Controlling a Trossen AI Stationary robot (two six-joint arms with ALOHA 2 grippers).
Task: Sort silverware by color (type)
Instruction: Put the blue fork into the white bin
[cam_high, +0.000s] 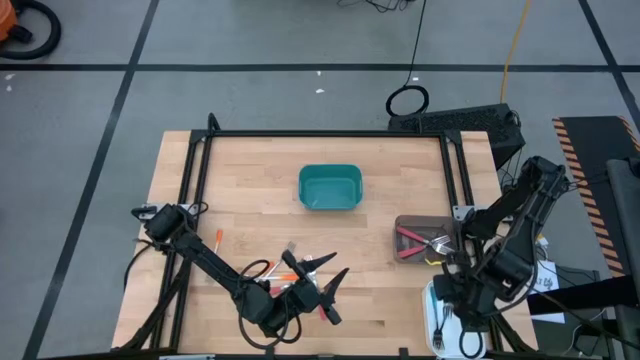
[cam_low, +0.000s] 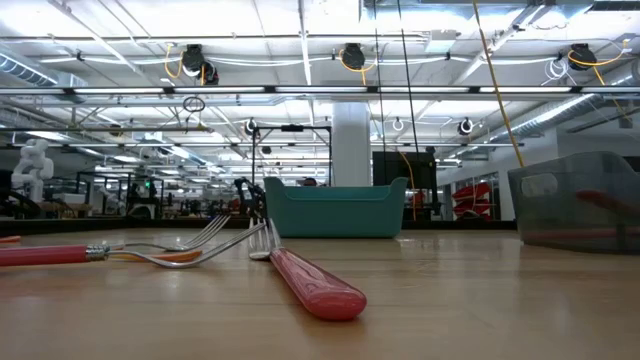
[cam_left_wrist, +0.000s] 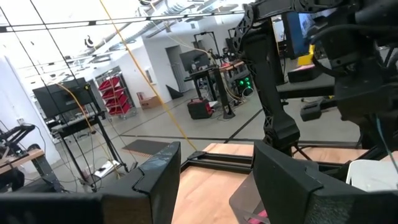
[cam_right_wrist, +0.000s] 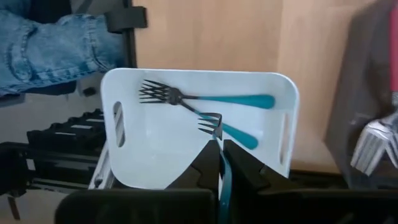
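Observation:
Several forks with red and orange handles (cam_high: 285, 268) lie flat on the wooden table (cam_high: 400, 160); the nearest red one (cam_low: 310, 285) fills the low view's front. My left gripper (cam_high: 325, 272) hovers open just past them, level, with nothing between its fingers (cam_left_wrist: 155, 186). At the near right my right gripper (cam_right_wrist: 221, 152) points down over a white tray (cam_right_wrist: 124, 155) and is shut on a teal-handled fork. Two more teal-handled forks (cam_right_wrist: 239, 100) lie flat in that tray. My right gripper pinches the teal fork's handle (cam_right_wrist: 224, 180) between its two fingers, coming from above and pointing down. The handle runs along the fingers and shows edge-on between them. The tines (cam_right_wrist: 211, 126) stick out below the fingertips, over the tray's floor; whether they touch it I cannot tell.
A teal bin (cam_high: 330, 187) stands at the table's far middle. A grey bin (cam_high: 425, 240) with red-handled forks sits at the right, next to the white tray. One orange fork (cam_high: 217, 237) lies apart at the left. A person's jeans-clad leg (cam_right_wrist: 56, 43) is just beyond the tray.

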